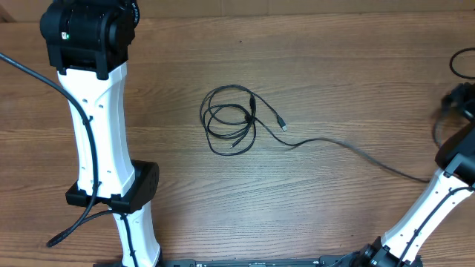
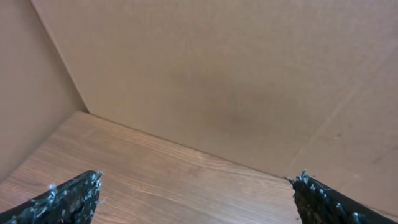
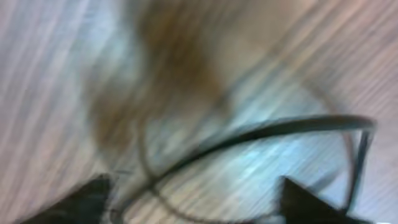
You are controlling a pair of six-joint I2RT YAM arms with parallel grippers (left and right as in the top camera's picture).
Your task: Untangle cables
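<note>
The cables (image 1: 230, 122) lie as a small tangled coil of thin black loops in the middle of the wooden table, with a small plug (image 1: 282, 123) sticking out to the right. One strand (image 1: 349, 146) trails from the coil toward the right arm and looks blurred. The right wrist view is smeared by motion. It shows a black cable (image 3: 280, 127) arcing over the wood beyond my right gripper (image 3: 199, 199), whose fingers stand wide apart with nothing pinched between them. My left gripper (image 2: 199, 199) is open over bare wood, far from the coil.
The left arm (image 1: 96, 126) stands tall over the table's left side. The right arm (image 1: 438, 200) reaches up along the right edge, and a dark loop (image 1: 464, 63) shows above it. A cardboard wall (image 2: 217, 81) closes off the back of the table.
</note>
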